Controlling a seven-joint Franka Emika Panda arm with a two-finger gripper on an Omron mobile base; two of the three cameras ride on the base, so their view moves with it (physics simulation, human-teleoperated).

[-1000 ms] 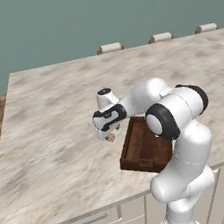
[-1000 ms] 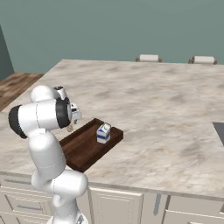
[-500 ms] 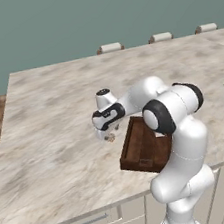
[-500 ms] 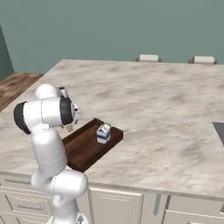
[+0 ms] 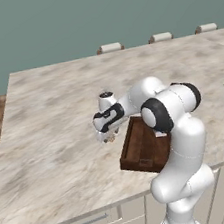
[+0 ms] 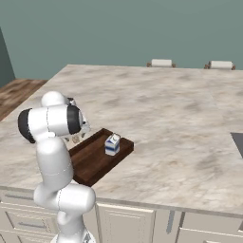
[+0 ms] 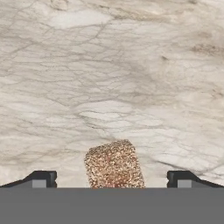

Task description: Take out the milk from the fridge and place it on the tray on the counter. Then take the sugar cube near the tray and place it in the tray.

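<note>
Tan and speckled, the sugar cube (image 7: 114, 164) lay on the counter (image 5: 55, 122) between the spread fingertips (image 7: 41, 178) of the pincer (image 5: 106, 137), untouched by either, just off the tray's (image 6: 95, 161) long edge; the milk (image 6: 112, 144) stood inside the tray near its far end.

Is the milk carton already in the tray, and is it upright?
Yes, in and upright: the milk stands gable-up inside the tray, near its far end on the counter.

Kitchen: marbled counter (image 5: 50, 122), drawered cabinets (image 5: 89, 223)
</note>
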